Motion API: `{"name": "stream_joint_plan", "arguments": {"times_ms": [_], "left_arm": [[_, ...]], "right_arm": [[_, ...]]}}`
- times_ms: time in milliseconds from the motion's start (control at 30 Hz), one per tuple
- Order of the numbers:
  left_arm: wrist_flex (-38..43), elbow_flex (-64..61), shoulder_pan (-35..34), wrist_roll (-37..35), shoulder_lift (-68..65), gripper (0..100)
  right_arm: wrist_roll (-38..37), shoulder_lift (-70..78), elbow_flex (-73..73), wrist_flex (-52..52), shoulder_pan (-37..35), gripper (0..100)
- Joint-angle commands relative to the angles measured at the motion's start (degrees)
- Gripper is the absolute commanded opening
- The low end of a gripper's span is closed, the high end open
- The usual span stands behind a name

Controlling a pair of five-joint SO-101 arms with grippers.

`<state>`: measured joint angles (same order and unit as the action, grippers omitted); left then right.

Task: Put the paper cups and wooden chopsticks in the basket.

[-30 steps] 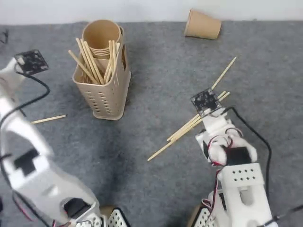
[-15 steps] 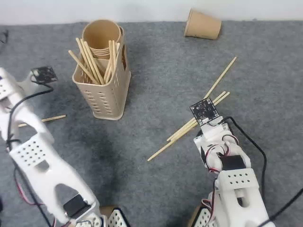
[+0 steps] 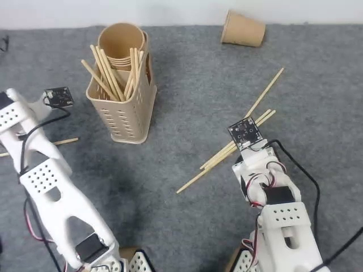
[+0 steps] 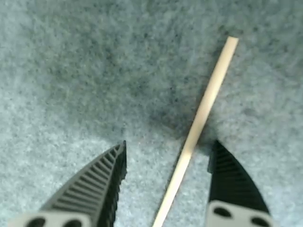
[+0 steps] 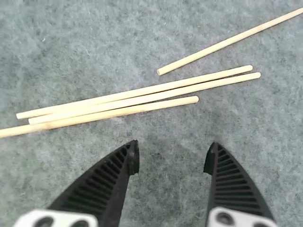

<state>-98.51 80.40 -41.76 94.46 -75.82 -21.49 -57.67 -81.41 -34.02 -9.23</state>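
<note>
Directly between the spread fingers [image 4: 102, 182] of the left hand [image 4: 168, 145] lies a single wooden chopstick [image 4: 208, 101], a slim, pale stick flat on the fuzzy grey felt of the worktop [image 3: 181, 102]. The ribbed black tips stand apart on either side of it, and the stick lies closer to one of them. In the high view it runs close to the 9-to-3 line, at 8 o'clock of the basket [image 3: 122, 116].

The right hand [image 5: 173, 145] is also spread wide, over bare felt. Near its tips is a bundle of three chopsticks [image 5: 132, 101] lying side by side and running 8 to 2 o'clock in the high view. A fourth chopstick [image 5: 227, 41] next to them points steeper, 7 to 1.

At 10 o'clock of the bundle, the tall beige slotted basket stands upright, holding nested paper cups [image 3: 121, 42] and standing chopsticks [image 3: 106, 71]. A loose paper cup [image 3: 243, 29] lies on its side at 12 o'clock, by the far edge. Open felt lies between basket and bundle.
</note>
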Motion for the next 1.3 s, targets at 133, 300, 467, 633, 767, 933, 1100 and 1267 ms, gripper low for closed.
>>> {"name": "stream_joint_plan", "arguments": {"times_ms": [133,300,467,633,767,933,1100,1267], "left_arm": [[-2.1,0.8,0.4,0.3,-1.2,11],[-2.1,0.8,0.0,-1.7,-2.0,2],[-2.2,0.8,0.5,-3.3,-2.2,1],[-2.3,-2.2,0.3,-7.0,3.0,1],[-2.3,-13.3,0.7,-6.9,11.3,2],[-1.8,-26.6,1.9,-5.0,20.0,10],[0.1,-28.2,2.0,-3.4,19.5,6],[1.5,-28.2,1.7,-3.5,18.8,4]], "right_arm": [[-0.4,-0.6,0.2,0.9,0.2,23.0],[-0.4,-0.6,0.2,0.9,0.2,23.0],[-0.4,-0.5,0.2,0.9,0.2,23.0],[-0.4,-0.5,0.2,0.9,0.2,23.0],[-0.4,-0.5,0.2,0.9,0.2,23.0],[-0.4,-0.4,0.2,0.9,0.2,23.0],[-0.4,-0.4,0.1,0.8,0.2,23.0],[-0.4,-0.4,0.1,0.8,0.2,23.0]]}}
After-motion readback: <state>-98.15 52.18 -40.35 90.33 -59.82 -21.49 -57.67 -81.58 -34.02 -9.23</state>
